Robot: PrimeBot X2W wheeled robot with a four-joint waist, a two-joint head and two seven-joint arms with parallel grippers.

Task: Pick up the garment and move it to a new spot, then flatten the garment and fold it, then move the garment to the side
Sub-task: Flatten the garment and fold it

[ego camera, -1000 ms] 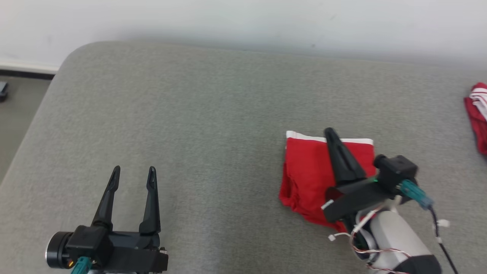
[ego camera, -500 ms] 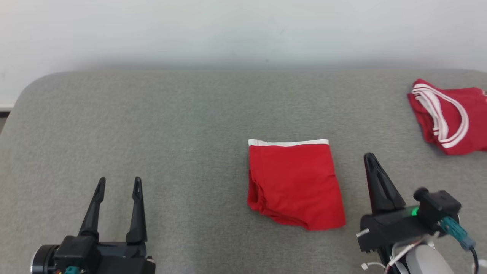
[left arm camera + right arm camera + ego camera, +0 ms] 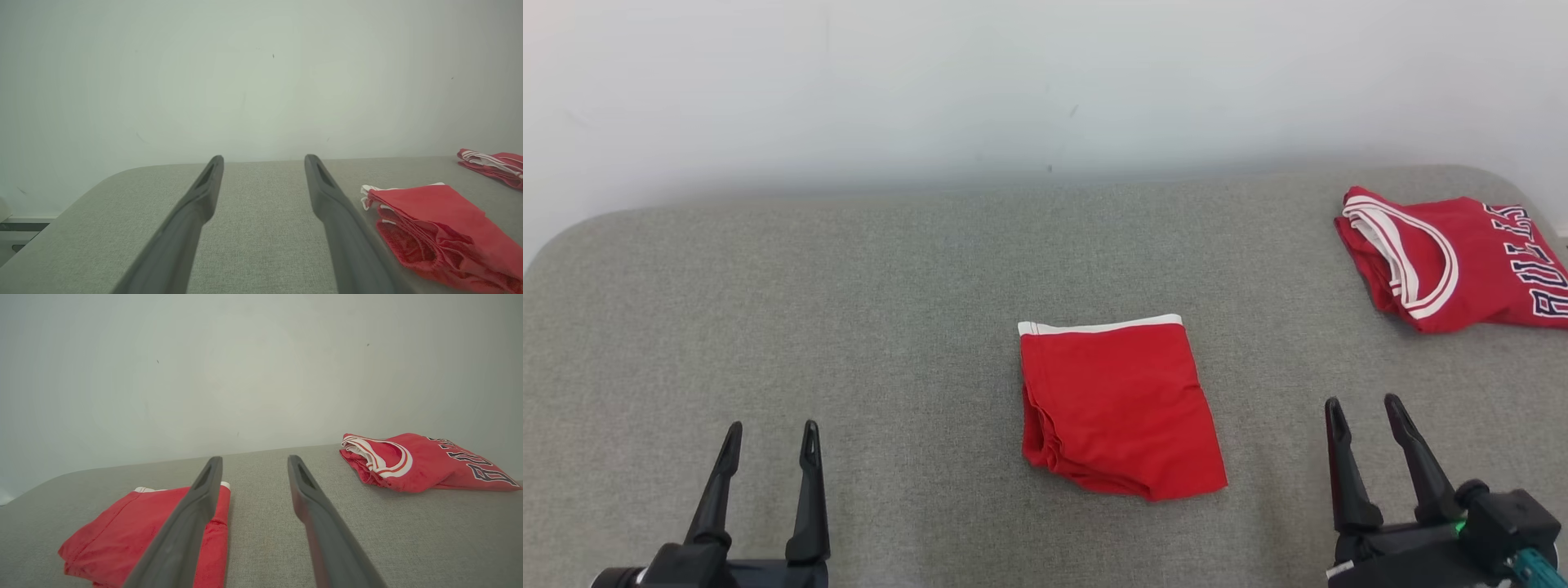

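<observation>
While my left claw point(image 3: 768, 437) and right claw point(image 3: 1364, 412) gape empty, pinching one layer of the folded, white-banded red fabric shorts point(image 3: 1119, 408) at twelve o'clock could unfold them.

red jersey point(image 3: 1474, 273) far right on grey surface point(image 3: 849, 310)

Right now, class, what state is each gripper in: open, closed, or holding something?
Left gripper: jaws open, holding nothing.
Right gripper: jaws open, holding nothing; red shorts lie apart from it.
</observation>
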